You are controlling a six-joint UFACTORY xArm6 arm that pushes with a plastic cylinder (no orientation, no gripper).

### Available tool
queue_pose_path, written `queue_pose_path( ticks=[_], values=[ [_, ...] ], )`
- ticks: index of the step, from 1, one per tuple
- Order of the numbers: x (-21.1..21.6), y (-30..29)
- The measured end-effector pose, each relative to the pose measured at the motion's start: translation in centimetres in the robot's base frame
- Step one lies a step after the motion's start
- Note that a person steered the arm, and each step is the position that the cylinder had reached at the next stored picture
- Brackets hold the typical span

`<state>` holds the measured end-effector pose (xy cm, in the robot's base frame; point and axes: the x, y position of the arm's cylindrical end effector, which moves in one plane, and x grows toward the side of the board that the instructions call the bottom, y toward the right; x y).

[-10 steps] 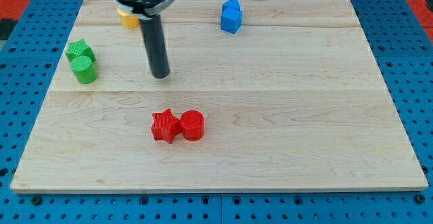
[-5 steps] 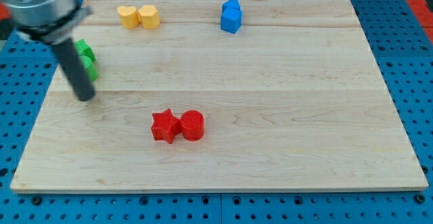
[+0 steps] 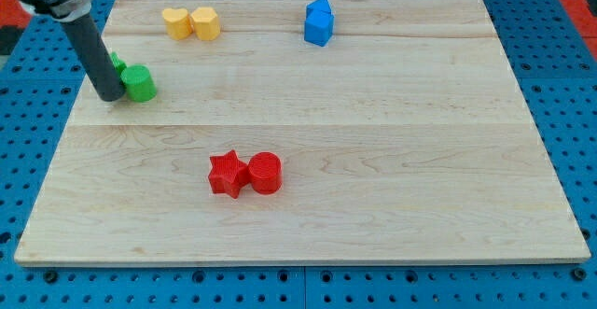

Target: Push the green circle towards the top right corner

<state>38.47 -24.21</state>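
Wooden table (image 3: 373,160) on blue pegboard: my tip (image 3: 109,97) touches the green circle (image 3: 141,83) from its left, near the left edge. No jaws exist. Another green block, perhaps a star, hides behind the rod. Nearly the whole push remains.

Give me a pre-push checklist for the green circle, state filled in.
1. My tip at the view's left of the green round block, right against it: ok.
2. Push line aimed at the top right corner: not ok, the tip sits level with the block rather than lower left.
3. Green star-like block, mostly hidden behind the rod: cannot tell if touching.
4. Blue block near the path: not ok.
5. Yellow pair off the line: ok.
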Motion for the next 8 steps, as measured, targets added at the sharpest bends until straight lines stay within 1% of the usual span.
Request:
queue_pose_path(
  ticks=[1, 2, 4, 5, 7, 8],
  values=[
    [-1.7, 1.0],
    [-2.0, 4.4],
    [-3.2, 11.7],
    [-5.0, 14.8],
    [-5.7, 24.4],
    [-6.4, 27.3]
  ],
)
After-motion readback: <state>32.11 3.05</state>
